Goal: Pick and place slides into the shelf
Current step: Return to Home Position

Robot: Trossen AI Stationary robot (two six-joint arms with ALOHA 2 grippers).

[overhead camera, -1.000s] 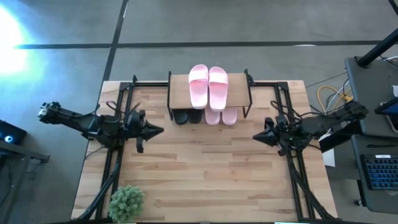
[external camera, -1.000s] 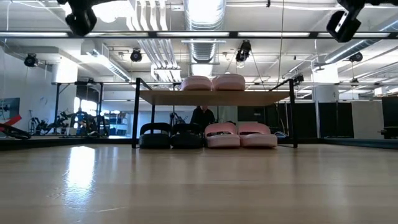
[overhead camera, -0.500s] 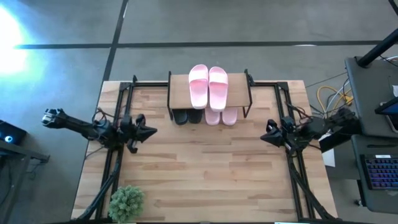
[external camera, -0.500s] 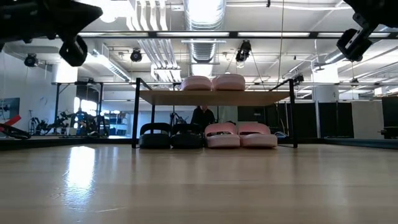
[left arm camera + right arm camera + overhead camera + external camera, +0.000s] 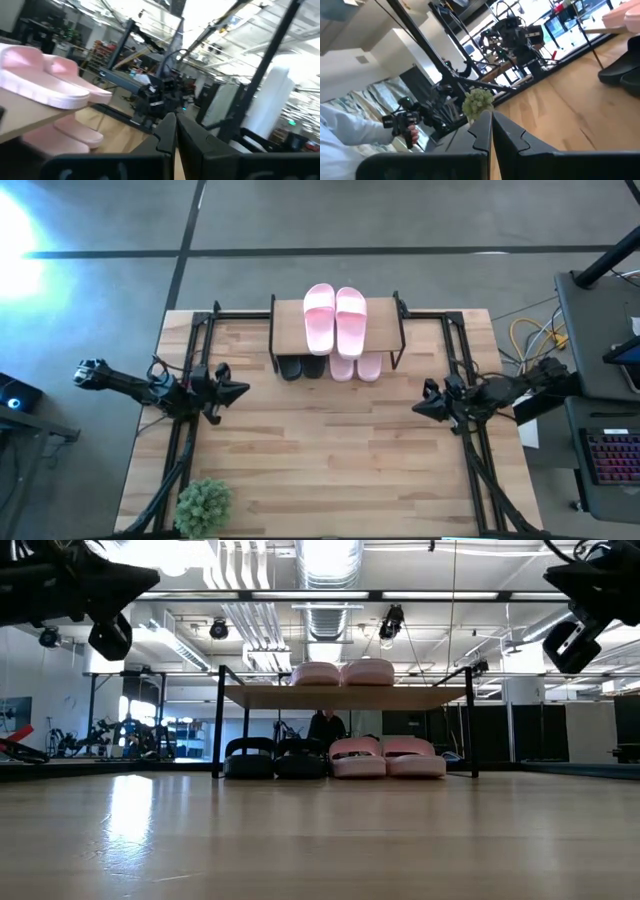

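At the far middle of the bench (image 5: pixel 330 460), the shelf (image 5: pixel 385 330) holds all six slides (image 5: pixel 340 673): a pink pair (image 5: pixel 320 318) lies side by side on the top board, and underneath, between the thin black legs, a black pair (image 5: pixel 275 757) stands just beside a second pink pair (image 5: pixel 387 756). The split makes sense, since the low space takes four in a row and the board takes the other two, so no sandal lies loose on the bench and the placing looks finished. I judge that this is why both arms sit clear of the rack: the left tool (image 5: pixel 240 389) hangs near the left side of the bench and the right tool (image 5: pixel 418 408) near the right side, each well apart from the shelf and raised off the wood. Each wrist view shows that arm's own fingers (image 5: pixel 162 137) pressed together with nothing between them, a sensible state for parking, since closed, empty fingers cannot snag a strap. A small green plant (image 5: pixel 204 505) stands at the near left corner, apart from everything else
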